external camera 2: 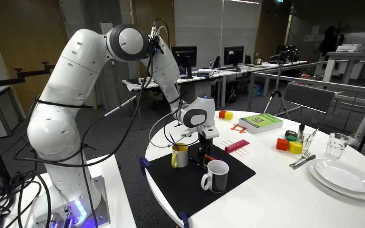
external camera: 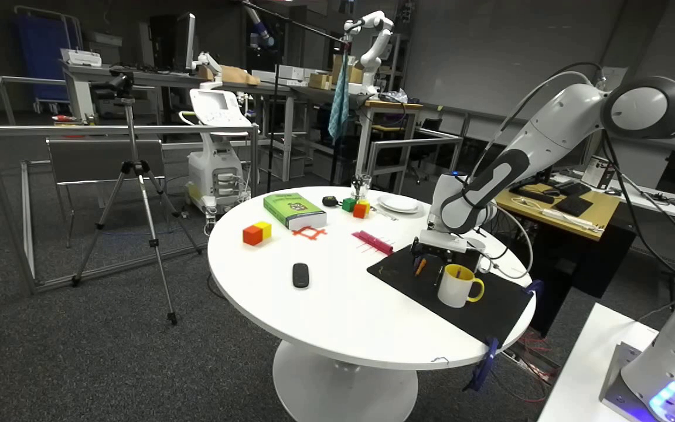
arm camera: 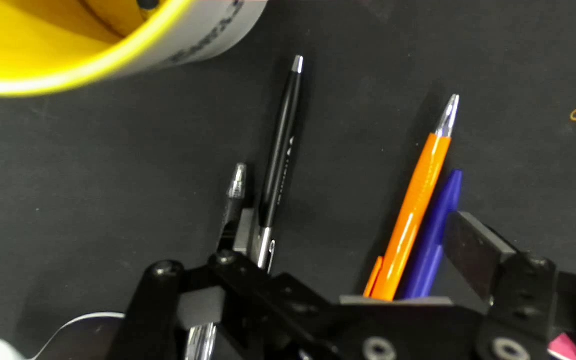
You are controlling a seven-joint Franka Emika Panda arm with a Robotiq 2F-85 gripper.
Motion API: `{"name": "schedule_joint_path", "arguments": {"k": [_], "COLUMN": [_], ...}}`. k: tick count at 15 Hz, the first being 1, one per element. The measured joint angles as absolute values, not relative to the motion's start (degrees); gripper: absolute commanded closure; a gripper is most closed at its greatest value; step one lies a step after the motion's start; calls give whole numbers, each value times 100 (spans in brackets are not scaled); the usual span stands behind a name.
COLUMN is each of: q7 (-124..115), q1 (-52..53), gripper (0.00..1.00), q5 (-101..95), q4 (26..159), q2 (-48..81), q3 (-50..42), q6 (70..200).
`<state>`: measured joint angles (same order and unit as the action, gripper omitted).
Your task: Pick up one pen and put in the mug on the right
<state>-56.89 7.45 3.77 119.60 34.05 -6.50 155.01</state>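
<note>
My gripper (arm camera: 363, 237) is open, low over the black mat in both exterior views (external camera: 431, 264) (external camera 2: 204, 153). In the wrist view an orange pen (arm camera: 415, 210), a blue pen (arm camera: 435, 235) and a black pen (arm camera: 282, 145) lie between the spread fingers. A dark pen with a clear tip (arm camera: 236, 187) lies outside, partly hidden by the left finger. A white mug with yellow inside and handle (external camera: 453, 290) (external camera 2: 182, 157) (arm camera: 118, 57) stands upright beside the pens, with a pen (external camera 2: 173, 141) in it. A white-and-dark mug (external camera 2: 219, 179) stands upright on the gripper's other side.
The black mat (external camera 2: 176, 186) is clamped to the round white table (external camera: 337, 305) by blue clamps (external camera: 484, 363). A pink object (external camera 2: 237, 145), coloured blocks (external camera 2: 282, 144), a green book (external camera 2: 261, 122), plates (external camera 2: 344, 177), cutlery (external camera 2: 303, 160) and glasses (external camera 2: 336, 145) stand farther off.
</note>
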Motion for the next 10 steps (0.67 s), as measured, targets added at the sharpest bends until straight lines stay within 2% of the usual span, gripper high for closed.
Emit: {"name": "schedule_joint_path", "arguments": {"k": [10], "q7": [-5648], "q1": [750], "gripper": [0], "q5": [377], "q4": [12030], "q2": [3405], "q3": [-633], "q6": [15789]}}
